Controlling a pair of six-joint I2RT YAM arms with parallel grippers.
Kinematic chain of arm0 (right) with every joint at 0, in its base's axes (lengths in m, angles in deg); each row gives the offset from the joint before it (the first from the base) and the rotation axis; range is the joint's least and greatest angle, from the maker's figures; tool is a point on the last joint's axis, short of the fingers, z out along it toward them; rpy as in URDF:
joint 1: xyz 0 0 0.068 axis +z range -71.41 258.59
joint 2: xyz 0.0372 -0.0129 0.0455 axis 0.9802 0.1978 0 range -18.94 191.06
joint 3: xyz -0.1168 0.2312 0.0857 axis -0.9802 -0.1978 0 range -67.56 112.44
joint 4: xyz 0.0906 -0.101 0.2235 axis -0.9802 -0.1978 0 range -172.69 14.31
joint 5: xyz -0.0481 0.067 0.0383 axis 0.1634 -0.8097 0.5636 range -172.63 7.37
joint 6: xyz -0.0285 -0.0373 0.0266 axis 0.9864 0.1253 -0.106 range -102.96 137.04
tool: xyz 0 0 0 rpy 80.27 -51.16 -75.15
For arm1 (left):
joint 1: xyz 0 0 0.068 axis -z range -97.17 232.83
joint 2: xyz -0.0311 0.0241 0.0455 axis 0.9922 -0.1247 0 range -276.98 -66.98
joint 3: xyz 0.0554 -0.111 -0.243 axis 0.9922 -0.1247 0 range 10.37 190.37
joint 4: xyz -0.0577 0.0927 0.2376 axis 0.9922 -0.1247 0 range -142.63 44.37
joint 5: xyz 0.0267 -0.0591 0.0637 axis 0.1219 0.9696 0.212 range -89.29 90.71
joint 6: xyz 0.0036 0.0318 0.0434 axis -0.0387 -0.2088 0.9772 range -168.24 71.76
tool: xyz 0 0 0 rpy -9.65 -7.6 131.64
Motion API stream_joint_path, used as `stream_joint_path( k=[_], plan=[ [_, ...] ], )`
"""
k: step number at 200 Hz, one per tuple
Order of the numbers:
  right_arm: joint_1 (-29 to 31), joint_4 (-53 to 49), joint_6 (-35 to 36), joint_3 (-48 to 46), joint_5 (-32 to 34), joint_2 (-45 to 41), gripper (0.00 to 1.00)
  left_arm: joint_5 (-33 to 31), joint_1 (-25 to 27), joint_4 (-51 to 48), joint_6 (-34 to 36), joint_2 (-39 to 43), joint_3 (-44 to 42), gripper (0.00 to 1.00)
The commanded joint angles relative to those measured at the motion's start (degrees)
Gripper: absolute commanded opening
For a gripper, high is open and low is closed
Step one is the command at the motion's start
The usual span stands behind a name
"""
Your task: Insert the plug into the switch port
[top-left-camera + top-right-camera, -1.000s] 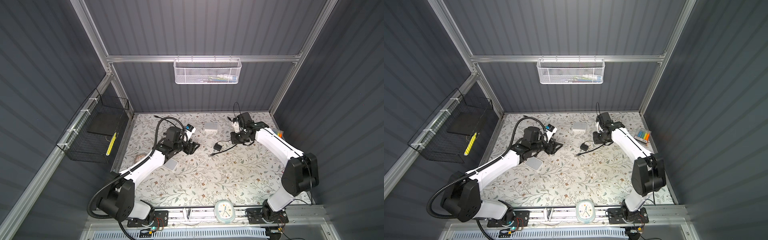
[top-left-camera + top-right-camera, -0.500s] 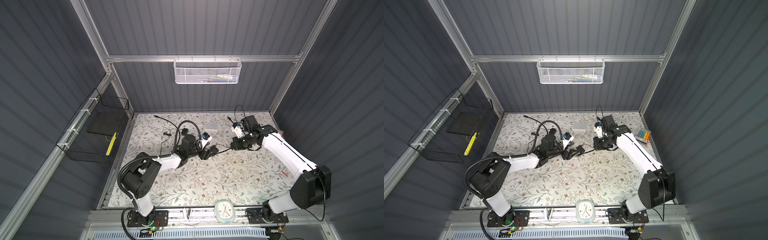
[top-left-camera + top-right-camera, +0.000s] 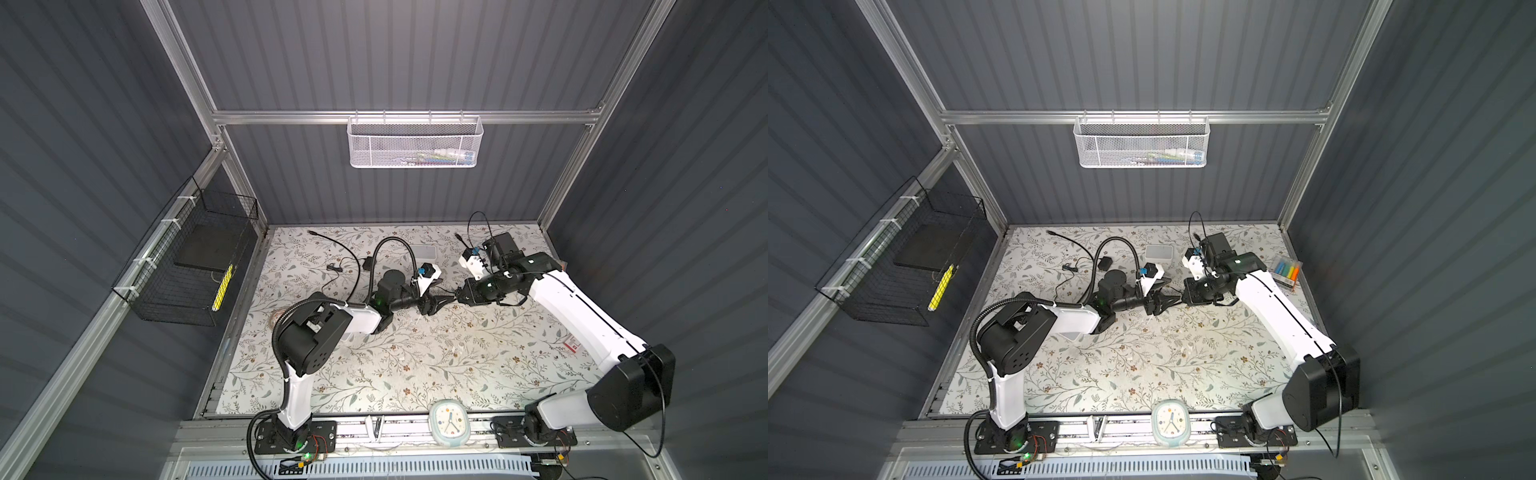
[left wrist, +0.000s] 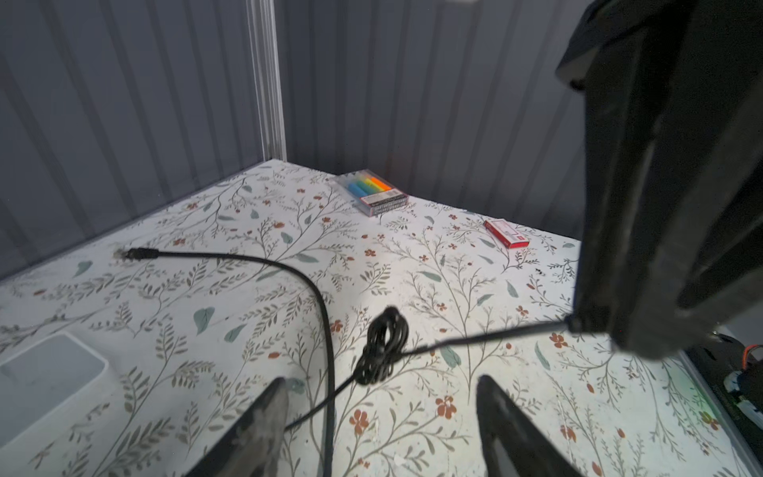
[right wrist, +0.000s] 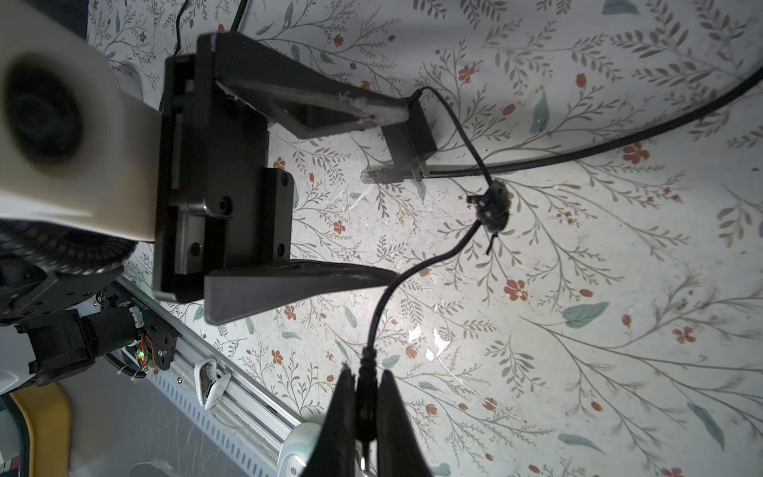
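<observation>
Two grippers meet above the middle of the table (image 3: 415, 365) in both top views. The right gripper (image 5: 366, 378) is pinched tight on the ribbed collar of the plug (image 5: 366, 359), which ends the thin cable (image 4: 487, 338). The plug's tip is buried between the jaws, so I take it for the plug from that collar alone.

The left gripper (image 5: 398, 194) stands wide open with nothing clamped. One of its fingers (image 5: 330, 103) only crosses in front of the black adapter (image 5: 411, 138) at the cable's other end. Between plug and adapter the cable carries a knotted coil (image 4: 384, 342). The switch (image 3: 424, 251), a pale flat box, rests near the back wall, apart from both grippers.

The step in hand looks like bringing the open left gripper to take hold of the plug, before it goes to the switch.
- **Grip:** hold the pinch on the collar so the plug cannot swivel.
- **Lift:** raise it enough that the coil and adapter trail freely without snagging the thick cable (image 4: 247, 258) that runs beneath the left gripper.
- **Alignment:** find the port face first, and turn the wrist until the plug's axis lines up with the port before closing in.
- **Insertion:** push straight and slowly, and ease off if it binds.
- **Bracing:** the switch is probably light and will slide under the push, so the free gripper would do well to brace its far side.
</observation>
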Motion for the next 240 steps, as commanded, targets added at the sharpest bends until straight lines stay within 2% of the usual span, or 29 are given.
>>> stream_joint_path(
  k=[1, 43, 88, 133, 145, 163, 174, 185, 212, 240],
  plan=[
    [0.25, -1.9, 0.08, 0.0, -0.8, -0.83, 0.0, 2.96, 0.45, 1.35, 2.36, -1.37, 2.59, 0.72],
    [0.47, -1.88, -0.2, 0.6, -0.82, -0.5, 0.0, 5.93, 1.11, 2.7, 0.68, -3.68, 4.4, 0.67],
    [0.5, -1.95, -0.37, 1.28, -0.57, -0.2, 0.0, 8.0, 1.19, 2.43, -1.68, -5.11, 6.29, 0.29],
    [0.5, -1.72, -0.43, 1.19, -0.47, 0.27, 0.0, 8.9, 1.2, 1.75, -1.84, -4.21, 6.64, 0.12],
    [0.5, -1.55, -0.43, 1.05, -0.4, 0.37, 0.0, 9.11, 1.2, 2.21, -2.18, -4.11, 6.42, 0.15],
    [0.5, -1.58, -0.47, 1.13, -0.03, 0.38, 0.0, 8.91, 1.2, 3.51, -2.11, -3.56, 5.47, 0.37],
    [0.5, -1.58, -0.43, 1.31, 0.1, 0.55, 0.0, 8.81, 1.2, 3.17, -1.42, -2.97, 4.95, 0.57],
    [0.5, -1.61, -0.33, 1.48, 0.39, 0.54, 0.0, 8.61, 1.28, 4.01, -0.71, -2.21, 3.89, 0.65],
    [0.41, -1.76, -0.43, 1.93, 0.24, 0.73, 0.0, 10.45, 1.38, 4.53, 0.75, -1.39, 3.01, 0.66],
    [0.41, -1.79, -0.67, 2.27, 0.08, 0.79, 0.0, 13.36, 1.55, 5.39, 0.34, -2.9, 4.09, 0.57]
  ],
)
